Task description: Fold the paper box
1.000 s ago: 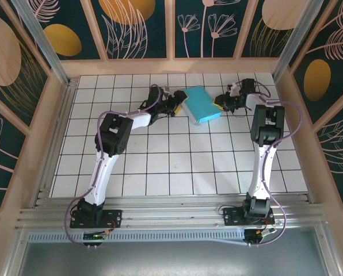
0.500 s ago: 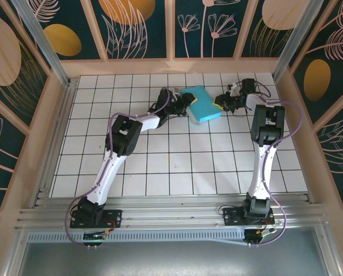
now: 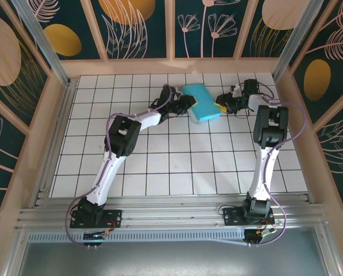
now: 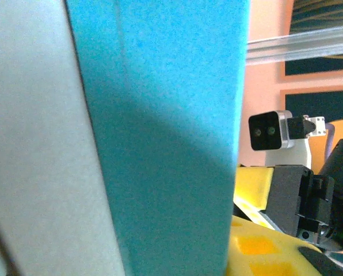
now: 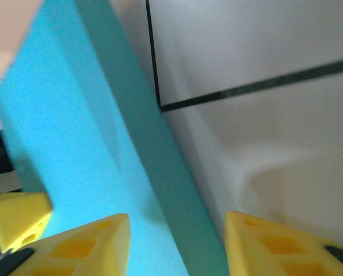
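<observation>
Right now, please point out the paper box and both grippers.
paper box [image 3: 202, 102]: top external view, turquoise upper face.
left gripper [image 3: 185, 103]: top external view, between its fingertips.
right gripper [image 3: 221, 104]: top external view, between its fingertips.

From above, the left tool at the 9 o'clock edge of the paper box is too small to read; both wrist views crop the box.

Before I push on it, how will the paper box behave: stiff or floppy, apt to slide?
Probably light and bendy: the paper box looks like thin folded card, so it may bow under a push. It likely slides on the smooth tiled table. Its folds could spring open: the right gripper stands open around its edge.
</observation>
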You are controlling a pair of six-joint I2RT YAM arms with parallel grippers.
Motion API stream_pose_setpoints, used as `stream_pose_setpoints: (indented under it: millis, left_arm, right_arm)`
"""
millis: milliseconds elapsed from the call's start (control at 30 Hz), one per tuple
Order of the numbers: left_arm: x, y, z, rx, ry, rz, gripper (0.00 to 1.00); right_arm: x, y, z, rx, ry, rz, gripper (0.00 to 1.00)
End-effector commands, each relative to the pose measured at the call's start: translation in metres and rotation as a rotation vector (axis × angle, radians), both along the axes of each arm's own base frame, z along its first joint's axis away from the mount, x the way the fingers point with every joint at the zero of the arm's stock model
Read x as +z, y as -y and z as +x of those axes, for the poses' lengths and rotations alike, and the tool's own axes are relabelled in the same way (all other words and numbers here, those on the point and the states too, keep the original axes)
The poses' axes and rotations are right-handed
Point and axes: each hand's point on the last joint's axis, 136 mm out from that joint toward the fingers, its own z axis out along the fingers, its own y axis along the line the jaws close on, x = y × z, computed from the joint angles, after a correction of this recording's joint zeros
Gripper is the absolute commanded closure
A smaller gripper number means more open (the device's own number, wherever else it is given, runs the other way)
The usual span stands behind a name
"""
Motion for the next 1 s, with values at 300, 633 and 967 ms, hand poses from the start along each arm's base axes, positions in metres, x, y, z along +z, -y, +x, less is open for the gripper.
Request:
stream_pose_setpoints:
  millis: [300,633,967]
  left_arm:
    - [0.131,-0.106,-0.05,-0.376,0.424,0.778,0.66]
    - [0.099,-0.185,-0.16,-0.777,0.447,1.449,0.71]
    - [0.067,-0.112,-0.216,-1.131,0.586,1.274,0.64]
  right_arm:
    - [0.157,0.023,-0.056,-0.154,0.29,-0.159,0.37]
    - [0.194,0.004,-0.092,-0.125,0.367,-0.244,0.34]
    - [0.204,0.0,-0.097,-0.122,0.392,-0.265,0.34]
